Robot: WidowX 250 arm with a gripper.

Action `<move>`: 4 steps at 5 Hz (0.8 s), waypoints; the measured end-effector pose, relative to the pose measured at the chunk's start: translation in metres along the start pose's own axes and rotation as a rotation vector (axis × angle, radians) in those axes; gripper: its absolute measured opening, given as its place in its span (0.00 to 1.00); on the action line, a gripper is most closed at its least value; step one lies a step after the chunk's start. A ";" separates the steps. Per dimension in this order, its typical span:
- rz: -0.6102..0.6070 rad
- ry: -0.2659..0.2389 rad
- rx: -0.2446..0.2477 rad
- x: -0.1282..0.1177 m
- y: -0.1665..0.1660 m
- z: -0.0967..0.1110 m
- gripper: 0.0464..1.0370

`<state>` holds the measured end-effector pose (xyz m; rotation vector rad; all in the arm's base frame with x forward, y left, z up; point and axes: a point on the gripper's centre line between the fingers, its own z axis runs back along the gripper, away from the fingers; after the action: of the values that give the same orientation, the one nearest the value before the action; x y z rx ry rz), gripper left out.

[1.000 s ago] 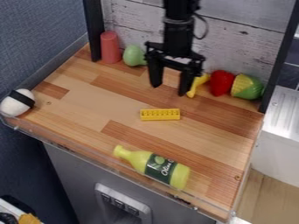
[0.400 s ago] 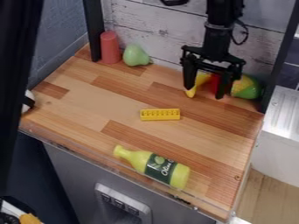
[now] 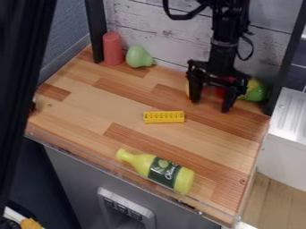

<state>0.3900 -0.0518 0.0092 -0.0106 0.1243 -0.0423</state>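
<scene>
Black gripper (image 3: 210, 105), seen from where I stand, hanging beyond the yellow brick (image 3: 163, 117) on its corn-ward side, fingers set wide with nothing held. Key relation: the red toy (image 3: 220, 93) lies just behind the gripper, on the wall side, glimpsed through the finger gap; it too sits beyond the brick, toward the corn (image 3: 256, 91). Contact cannot be told, and the red toy's long axis is masked by the fingers. The fingertips point down toward the wood, nearer the brick than the red toy is. The brick, hard and glossy plastic with a row of hollows, has its long axis crosswise to my view. The bottle (image 3: 158, 171), smooth and lime green with a dark label, lies on its side nearer me than the brick, its neck and base on a slant. Beyond the brick, on the side away from the corn, a rounded, matt green pear (image 3: 138, 57) adjoins an upright, dull red cylinder (image 3: 112, 48). Behind the brick rises the wall (image 3: 155, 40), of weathered, pale planks; beneath it, the counter (image 3: 90, 107) shows satin wood strips.
</scene>
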 end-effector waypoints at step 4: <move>-0.031 -0.015 -0.002 -0.004 0.002 -0.004 0.02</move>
<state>0.3857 -0.0496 0.0053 -0.0153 0.1089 -0.0729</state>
